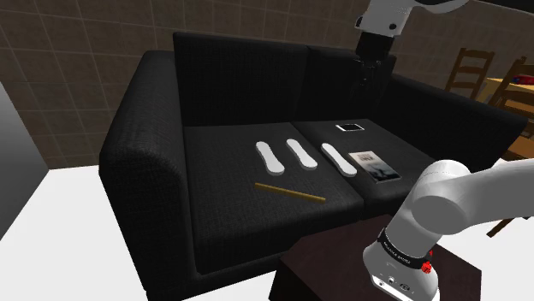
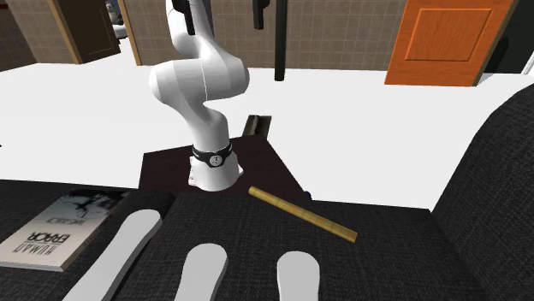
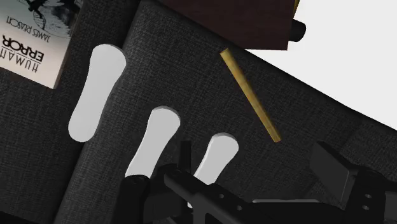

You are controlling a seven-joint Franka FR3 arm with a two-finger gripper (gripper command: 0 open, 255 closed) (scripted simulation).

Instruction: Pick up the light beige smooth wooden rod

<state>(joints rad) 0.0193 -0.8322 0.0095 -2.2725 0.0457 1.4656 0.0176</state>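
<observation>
**Gripper high over sofa seat, rod lying free**

- Shoulder view, nearest: the dark stand at 5 o'clock of the frame, with the white arm rising from it.
- Next out is the black sofa. The rod, yellowish tan and smooth, lies flat on the left seat cushion close to the front edge. Its long axis runs nearly 9-to-3, the right end a little lower. Nothing touches it.
- Behind the rod are three white flat oblong pieces in a row. The rod sits at about 6 o'clock from the middle one, apart from it.
- A book lies at roughly 2 o'clock from the rod, on the right cushion. A small white-edged flat device lies further back.
- The gripper hangs in front of the backrest, at about 1 o'clock from the rod and well apart from it.
- In the wrist view the two black fingers stand spread with nothing between them. The rod lies on the cushion beyond them, towards the stand.
- Farthest: wooden chairs at 2 o'clock of the frame.
</observation>
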